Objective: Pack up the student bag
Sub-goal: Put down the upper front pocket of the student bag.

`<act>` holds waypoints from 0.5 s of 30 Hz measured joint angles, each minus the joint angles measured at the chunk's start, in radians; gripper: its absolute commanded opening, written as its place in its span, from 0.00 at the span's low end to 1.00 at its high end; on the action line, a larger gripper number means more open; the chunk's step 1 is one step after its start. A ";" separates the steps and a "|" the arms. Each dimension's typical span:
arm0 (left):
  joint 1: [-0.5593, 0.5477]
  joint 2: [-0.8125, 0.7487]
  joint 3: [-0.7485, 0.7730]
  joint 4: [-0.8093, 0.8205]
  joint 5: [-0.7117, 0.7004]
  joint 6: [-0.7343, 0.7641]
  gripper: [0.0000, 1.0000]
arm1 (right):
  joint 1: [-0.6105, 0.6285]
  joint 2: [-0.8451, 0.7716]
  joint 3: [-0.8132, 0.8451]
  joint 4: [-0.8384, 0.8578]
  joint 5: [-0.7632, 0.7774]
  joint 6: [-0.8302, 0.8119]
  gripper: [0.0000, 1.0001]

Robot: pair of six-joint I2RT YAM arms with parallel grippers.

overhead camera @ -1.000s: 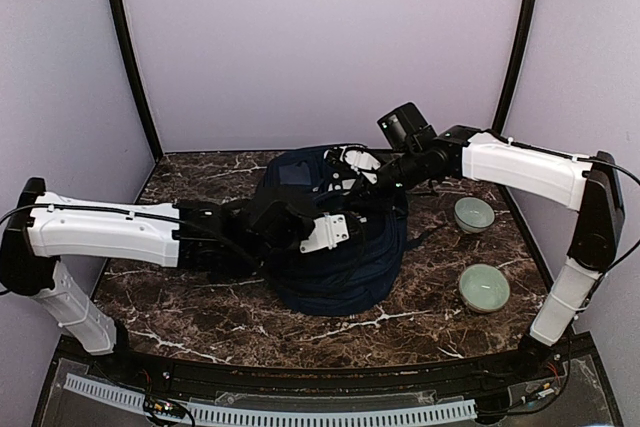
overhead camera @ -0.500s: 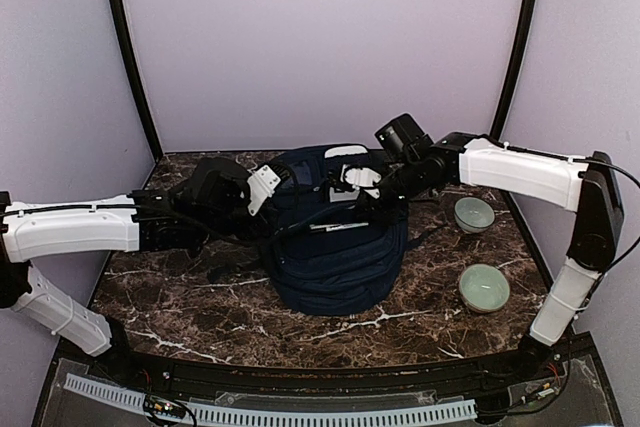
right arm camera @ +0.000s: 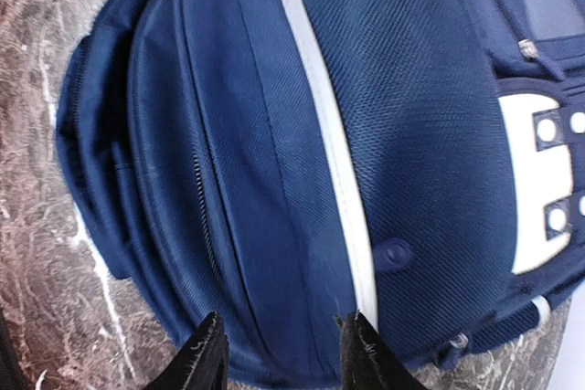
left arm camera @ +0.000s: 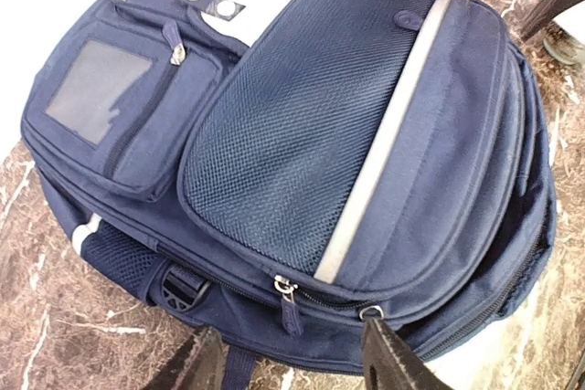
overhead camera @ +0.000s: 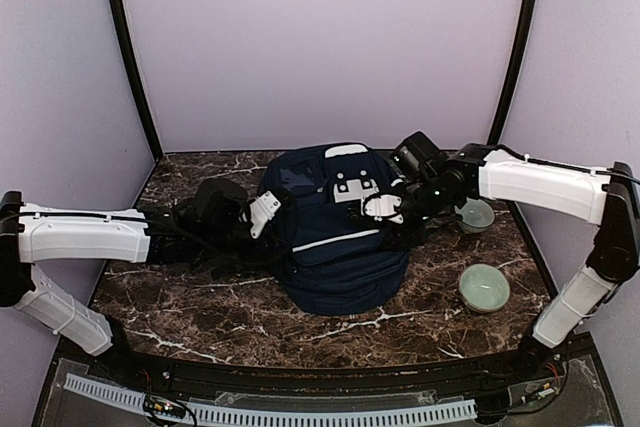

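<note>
The navy student bag [overhead camera: 335, 247] lies flat in the middle of the marble table, front face up, with its white stripe and white buckle patch showing. My left gripper [overhead camera: 270, 210] sits at the bag's left edge. In the left wrist view it [left arm camera: 292, 363] is open, and a zipper pull [left arm camera: 291, 303] on the bag [left arm camera: 366, 89] lies just beyond the fingers. My right gripper [overhead camera: 378, 209] hovers at the bag's right side. In the right wrist view it [right arm camera: 281, 358] is open over the bag's [right arm camera: 384, 89] side seams and holds nothing.
Two pale green bowls stand to the right of the bag, one [overhead camera: 474, 214] behind the right arm and one [overhead camera: 484, 287] nearer the front. Bare marble table [overhead camera: 200, 297] lies in front of the bag and to its left. Purple walls enclose the table.
Both grippers have opened and let go of the bag. The left arm drew back to the bag's left edge, the right moved right and lower. The bag's front has dropped flat.
</note>
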 measured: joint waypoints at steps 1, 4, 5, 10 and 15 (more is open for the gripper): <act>0.004 0.012 0.000 0.003 0.005 -0.001 0.56 | 0.001 -0.021 0.000 -0.011 0.000 -0.002 0.43; 0.020 0.072 0.000 0.018 0.011 -0.008 0.56 | 0.011 -0.068 0.000 -0.037 -0.002 -0.006 0.44; 0.024 0.092 0.000 0.021 0.012 -0.011 0.56 | 0.014 -0.069 0.000 -0.041 -0.002 -0.006 0.44; 0.051 0.188 0.000 0.032 0.016 -0.014 0.52 | 0.025 -0.053 -0.032 -0.043 0.016 0.000 0.44; 0.062 0.251 0.000 0.044 0.018 -0.011 0.45 | 0.026 -0.024 -0.069 -0.010 0.041 0.032 0.43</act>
